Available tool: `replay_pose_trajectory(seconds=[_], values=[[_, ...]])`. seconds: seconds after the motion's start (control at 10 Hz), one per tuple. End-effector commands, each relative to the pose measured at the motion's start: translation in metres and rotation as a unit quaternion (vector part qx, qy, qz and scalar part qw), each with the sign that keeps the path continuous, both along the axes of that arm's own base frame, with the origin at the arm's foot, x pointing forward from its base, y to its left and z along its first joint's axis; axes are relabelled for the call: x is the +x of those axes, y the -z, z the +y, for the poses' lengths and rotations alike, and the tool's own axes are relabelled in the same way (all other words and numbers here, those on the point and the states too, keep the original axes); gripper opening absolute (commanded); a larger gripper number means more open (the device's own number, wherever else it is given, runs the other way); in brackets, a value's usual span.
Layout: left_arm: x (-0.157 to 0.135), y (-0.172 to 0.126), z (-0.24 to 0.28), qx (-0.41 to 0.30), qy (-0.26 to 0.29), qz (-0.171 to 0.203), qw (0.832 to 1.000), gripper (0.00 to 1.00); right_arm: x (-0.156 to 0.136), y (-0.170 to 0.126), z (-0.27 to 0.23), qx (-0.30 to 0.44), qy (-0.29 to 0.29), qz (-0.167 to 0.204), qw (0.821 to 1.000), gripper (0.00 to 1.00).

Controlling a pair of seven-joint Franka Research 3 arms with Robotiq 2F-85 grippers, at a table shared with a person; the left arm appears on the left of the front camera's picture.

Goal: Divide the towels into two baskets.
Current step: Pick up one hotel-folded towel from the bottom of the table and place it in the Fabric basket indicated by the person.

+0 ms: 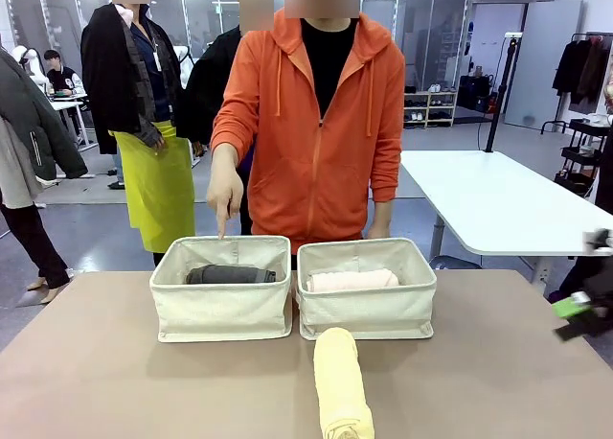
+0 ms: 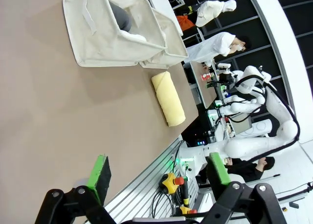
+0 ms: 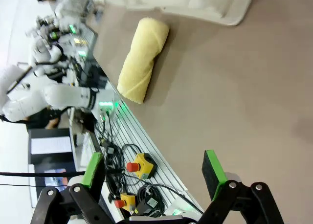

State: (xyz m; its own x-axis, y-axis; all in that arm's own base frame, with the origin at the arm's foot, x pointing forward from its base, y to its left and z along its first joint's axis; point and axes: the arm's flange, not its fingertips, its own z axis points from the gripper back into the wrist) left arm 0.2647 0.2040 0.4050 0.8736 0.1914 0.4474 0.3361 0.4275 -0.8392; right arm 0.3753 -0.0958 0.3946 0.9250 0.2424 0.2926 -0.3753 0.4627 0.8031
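Two cream canvas baskets stand side by side at mid-table. The left basket (image 1: 220, 310) holds a dark grey rolled towel (image 1: 230, 274). The right basket (image 1: 367, 310) holds a pale pink one (image 1: 351, 280). A pale yellow rolled towel (image 1: 342, 381) lies on the table in front of the right basket, pointing toward me. The person's hand (image 1: 225, 195) points a finger down at the left basket. My left gripper (image 2: 159, 172) is open over bare table, well short of the yellow towel (image 2: 168, 98) and baskets (image 2: 107, 33). My right gripper (image 3: 152, 168) is open, away from the yellow towel (image 3: 142, 57).
The brown table (image 1: 115, 362) has free room left and right of the yellow towel. My right arm's gripper (image 1: 579, 310) hovers at the table's right edge. A white table (image 1: 488, 195) and other people stand behind. Cables and stop buttons (image 3: 139, 166) lie past the near edge.
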Motion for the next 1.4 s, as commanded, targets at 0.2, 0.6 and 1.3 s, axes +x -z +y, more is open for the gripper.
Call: replay_pose_trajectory(seconds=[0.2,0.6,1.3], values=[[-0.002,-0.001,0.002,-0.009,0.001,-0.009,1.0,1.0,-0.019,0.005,0.109,-0.085,-0.017,0.013,0.996,1.0],[-0.002,-0.001,0.002,-0.009,0.001,-0.009,1.0,1.0,-0.029,0.025,0.184,-0.153,-0.02,0.015,0.988,1.0],[-0.002,-0.001,0.002,-0.009,0.001,-0.009,1.0,1.0,-0.034,0.042,0.299,-0.195,0.041,-0.031,0.979,1.0]])
